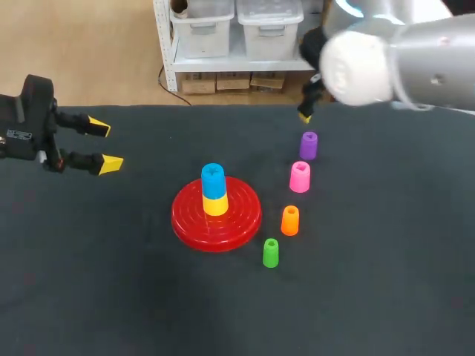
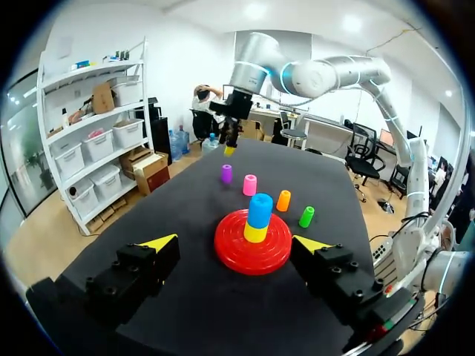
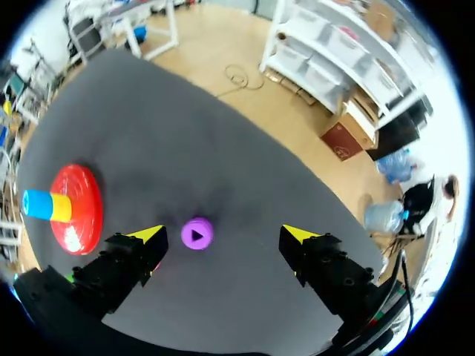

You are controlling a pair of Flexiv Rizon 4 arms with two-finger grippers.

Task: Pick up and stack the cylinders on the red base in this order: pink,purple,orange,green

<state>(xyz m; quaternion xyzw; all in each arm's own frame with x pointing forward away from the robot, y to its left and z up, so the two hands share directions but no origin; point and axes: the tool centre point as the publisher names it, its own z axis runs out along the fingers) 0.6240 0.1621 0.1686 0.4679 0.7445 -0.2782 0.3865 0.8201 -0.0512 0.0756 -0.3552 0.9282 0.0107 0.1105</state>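
The red base [image 1: 245, 215] lies mid-table with a yellow cylinder [image 1: 215, 204] and a blue one [image 1: 213, 179] stacked on its peg. To its right stand the purple [image 1: 308, 145], pink [image 1: 300, 177], orange [image 1: 290, 220] and green [image 1: 271, 253] cylinders in a curved row. My right gripper [image 3: 223, 234] hangs open above the purple cylinder [image 3: 197, 234], which shows between its fingers, untouched. In the head view only one yellow tip [image 1: 304, 116] of it shows under the arm. My left gripper [image 1: 104, 144] is open and empty, far left of the base [image 2: 278, 252].
The table's back edge runs just behind the purple cylinder. Dark tabletop stretches on all sides of the base and the row of cylinders.
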